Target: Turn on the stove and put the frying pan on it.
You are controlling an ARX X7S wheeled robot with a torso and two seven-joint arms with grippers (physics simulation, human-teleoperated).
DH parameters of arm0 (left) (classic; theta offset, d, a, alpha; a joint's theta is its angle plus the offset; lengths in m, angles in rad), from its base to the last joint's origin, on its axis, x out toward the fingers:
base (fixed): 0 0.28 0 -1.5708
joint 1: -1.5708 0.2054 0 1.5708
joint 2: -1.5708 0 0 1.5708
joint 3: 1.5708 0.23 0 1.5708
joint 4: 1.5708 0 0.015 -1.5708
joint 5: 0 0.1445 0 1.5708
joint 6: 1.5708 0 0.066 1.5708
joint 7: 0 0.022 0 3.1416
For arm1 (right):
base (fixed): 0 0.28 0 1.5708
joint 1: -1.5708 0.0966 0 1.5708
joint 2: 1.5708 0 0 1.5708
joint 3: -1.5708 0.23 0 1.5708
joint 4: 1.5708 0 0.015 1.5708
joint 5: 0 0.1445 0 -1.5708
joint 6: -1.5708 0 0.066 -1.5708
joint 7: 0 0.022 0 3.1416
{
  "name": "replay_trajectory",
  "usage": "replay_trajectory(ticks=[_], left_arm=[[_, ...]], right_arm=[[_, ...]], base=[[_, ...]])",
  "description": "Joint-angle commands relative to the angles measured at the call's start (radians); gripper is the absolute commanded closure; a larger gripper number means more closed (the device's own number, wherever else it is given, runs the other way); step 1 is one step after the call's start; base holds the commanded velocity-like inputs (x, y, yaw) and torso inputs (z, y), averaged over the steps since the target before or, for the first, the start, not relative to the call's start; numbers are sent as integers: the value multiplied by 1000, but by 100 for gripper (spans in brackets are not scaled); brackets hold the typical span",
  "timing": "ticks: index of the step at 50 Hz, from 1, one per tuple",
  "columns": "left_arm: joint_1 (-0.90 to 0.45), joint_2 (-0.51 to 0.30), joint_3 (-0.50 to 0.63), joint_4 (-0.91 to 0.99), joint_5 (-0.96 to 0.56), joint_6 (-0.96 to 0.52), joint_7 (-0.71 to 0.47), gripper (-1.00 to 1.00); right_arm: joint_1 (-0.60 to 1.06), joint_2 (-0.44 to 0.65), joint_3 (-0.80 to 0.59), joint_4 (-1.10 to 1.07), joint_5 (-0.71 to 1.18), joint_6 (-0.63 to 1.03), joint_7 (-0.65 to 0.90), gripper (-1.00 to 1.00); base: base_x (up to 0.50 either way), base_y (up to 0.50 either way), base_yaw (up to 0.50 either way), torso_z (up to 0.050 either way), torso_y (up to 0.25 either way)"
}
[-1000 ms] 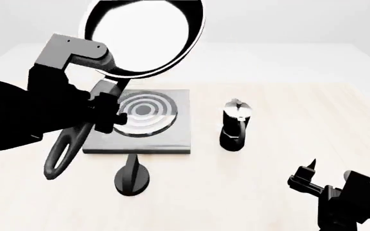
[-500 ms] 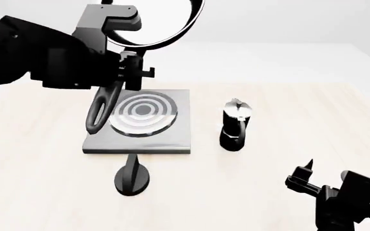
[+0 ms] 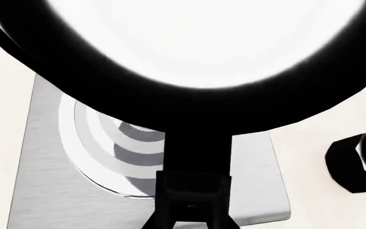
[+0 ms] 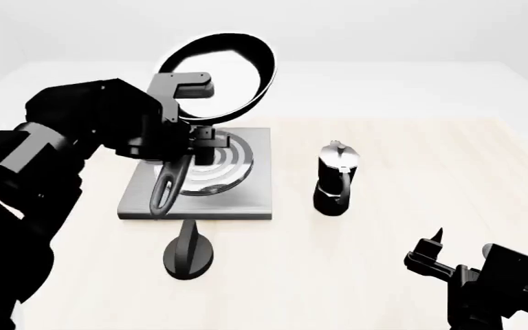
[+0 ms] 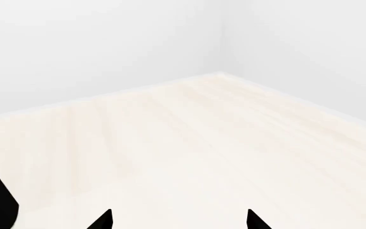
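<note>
Left hand (image 4: 193, 141) grasps frying pan (image 4: 220, 72) tilted above stove (image 4: 200, 175); moka pot (image 4: 335, 177) beside; right hand (image 4: 452, 265) released

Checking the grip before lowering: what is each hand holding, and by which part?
Left hand holds the pan by its handle. Right hand is open, holding nothing.

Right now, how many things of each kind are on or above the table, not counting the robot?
Frying pan: 1, held in the air by the left tool
Stove: 1
Knob: 1
Moka pot: 1
Total: 4
</note>
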Motion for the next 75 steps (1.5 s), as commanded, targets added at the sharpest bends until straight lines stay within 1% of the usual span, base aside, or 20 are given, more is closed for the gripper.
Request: replay_trajectory(ticks=[1, 2, 5, 11, 19, 26, 30, 38, 41, 42, 44, 47, 56, 59, 63, 69, 75], left_arm=[[29, 36, -36, -85, 49, 11, 8, 100], [43, 6, -55, -22, 28, 10, -54, 100], [78, -53, -101, 101, -21, 21, -123, 100], [113, -104, -127, 209, -56, 19, -186, 100], [131, -121, -139, 217, -79, 10, -247, 100], [123, -113, -126, 181, -77, -13, -285, 100], [129, -145, -144, 218, -98, -11, -330, 100], [125, -150, -126, 218, -70, -7, -310, 100], [118, -150, -118, 220, -50, 6, -288, 100], [109, -137, -98, 200, -35, -17, -261, 100], [105, -135, -95, 197, -27, -9, -259, 100], [95, -123, -71, 180, -7, -32, -255, 100], [86, -115, -71, 157, -1, -27, -230, 100], [86, -117, -71, 165, -3, -29, -240, 100], [90, -136, -92, 209, -28, -32, -287, 100], [82, -123, -83, 188, -17, -36, -264, 100], [96, -130, -89, 198, -25, -34, -263, 100]], right_arm=[[1, 1, -2, 3, 4, 0, 0, -100], [2, 2, -2, 3, 4, 0, 1, -100], [2, 2, -1, 3, 6, -1, 0, -100], [3, 3, -3, 6, 7, -2, 0, -100], [2, 5, -2, 4, 11, -2, 2, -100], [1, 5, -4, 7, 10, -6, 2, -100], [1, 5, -6, 10, 10, -8, 2, -100], [1, 6, -9, 11, 9, -10, 3, -100], [3, 6, -10, 16, 9, -12, 3, -100], [3, 6, -10, 14, 9, -11, 3, -100], [2, 7, -10, 13, 10, -11, 4, -100], [2, 6, -11, 17, 10, -13, 4, -100], [3, 7, -14, 16, 12, -12, 5, -100], [2, 8, -13, 14, 13, -11, 7, -100], [3, 8, -14, 15, 15, -11, 7, -100], [3, 10, -13, 12, 17, -11, 8, -100], [2, 10, -16, 14, 17, -12, 9, -100]], base=[[0, 0, 0, 0, 0], [0, 0, 0, 0, 0], [0, 0, 0, 0, 3], [0, 0, 0, 0, 2], [0, 0, 0, 0, 1], [0, 0, 0, 3, 1], [0, 0, 0, 0, 0], [0, 0, 0, 0, 1], [0, 0, -1, 0, 4], [0, 0, 0, 0, 0], [0, 0, 0, 0, 0], [3, 0, 0, 0, -147], [0, 0, 0, 0, -222], [-5, 0, 0, 0, 0], [0, 0, 0, 0, 0], [0, 0, 0, 0, 0], [0, 0, 0, 0, 0]])
